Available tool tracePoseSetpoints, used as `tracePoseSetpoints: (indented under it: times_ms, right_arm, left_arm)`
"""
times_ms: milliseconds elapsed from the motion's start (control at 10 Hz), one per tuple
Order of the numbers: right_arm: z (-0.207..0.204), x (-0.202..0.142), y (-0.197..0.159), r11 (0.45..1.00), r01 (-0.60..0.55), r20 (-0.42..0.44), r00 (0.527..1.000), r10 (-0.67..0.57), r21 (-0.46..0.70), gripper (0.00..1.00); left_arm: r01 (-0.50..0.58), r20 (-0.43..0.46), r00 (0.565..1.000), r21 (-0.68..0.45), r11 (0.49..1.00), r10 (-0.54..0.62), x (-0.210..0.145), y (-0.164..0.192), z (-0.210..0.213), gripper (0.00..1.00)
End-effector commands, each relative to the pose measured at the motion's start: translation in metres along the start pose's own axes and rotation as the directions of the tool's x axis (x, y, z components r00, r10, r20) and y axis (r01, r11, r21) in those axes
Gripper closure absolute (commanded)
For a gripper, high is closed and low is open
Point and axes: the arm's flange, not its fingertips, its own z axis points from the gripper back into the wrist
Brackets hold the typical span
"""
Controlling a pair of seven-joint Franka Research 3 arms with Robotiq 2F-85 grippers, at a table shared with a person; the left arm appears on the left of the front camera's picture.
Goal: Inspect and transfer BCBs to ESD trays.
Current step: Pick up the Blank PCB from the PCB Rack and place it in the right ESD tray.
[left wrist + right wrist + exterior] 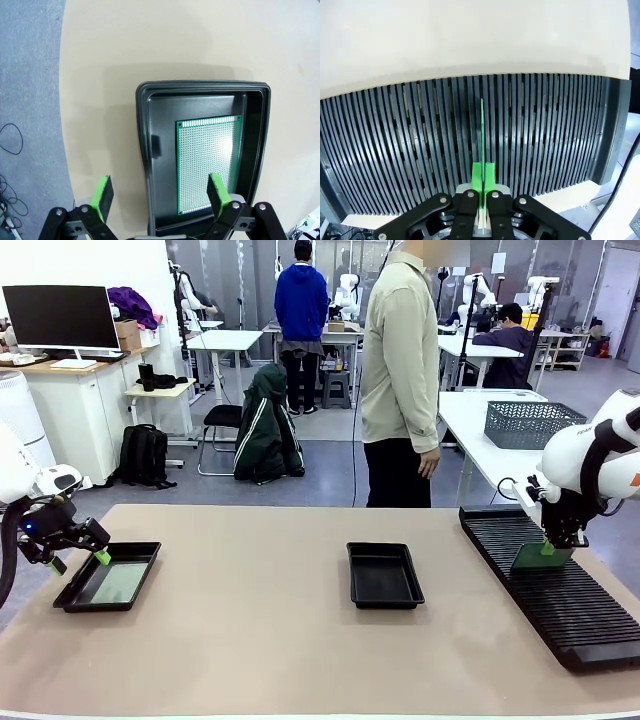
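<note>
A green BCB lies flat in the black ESD tray at the table's left. My left gripper hovers open above that tray's left side, nothing between its fingers. At the right, my right gripper is shut on the top edge of another green BCB, which stands on edge in a slot of the black ribbed rack. In the front view this board leans over the rack under the right gripper. A second ESD tray sits empty at the table's middle.
A person in a pale shirt stands at the far side of the table, hands down. A grey mesh basket rests on a white table behind the rack. Bare tan tabletop lies between the trays.
</note>
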Motion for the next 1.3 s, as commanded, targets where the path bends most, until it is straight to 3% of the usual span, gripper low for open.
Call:
tracePoseSetpoints:
  times_ms: [0, 500, 1200]
  right_arm:
    - [0.012, -0.002, -0.003, 1.000, 0.023, -0.016, 1.000, -0.022, 0.013, 1.00]
    - [0.076, 0.004, -0.003, 0.999, 0.022, -0.052, 0.998, -0.020, 0.028, 1.00]
    - [0.224, 0.024, -0.003, 0.995, 0.049, -0.075, 0.996, -0.042, 0.092, 1.00]
  left_arm:
    - [-0.002, 0.002, 1.000, -0.001, 1.000, 0.002, -0.001, 0.001, 0.000, 0.00]
    - [-0.002, 0.002, 1.000, -0.001, 1.000, 0.002, -0.001, 0.001, 0.000, 0.00]
    - [-0.002, 0.002, 1.000, -0.001, 1.000, 0.002, -0.001, 0.001, 0.000, 0.00]
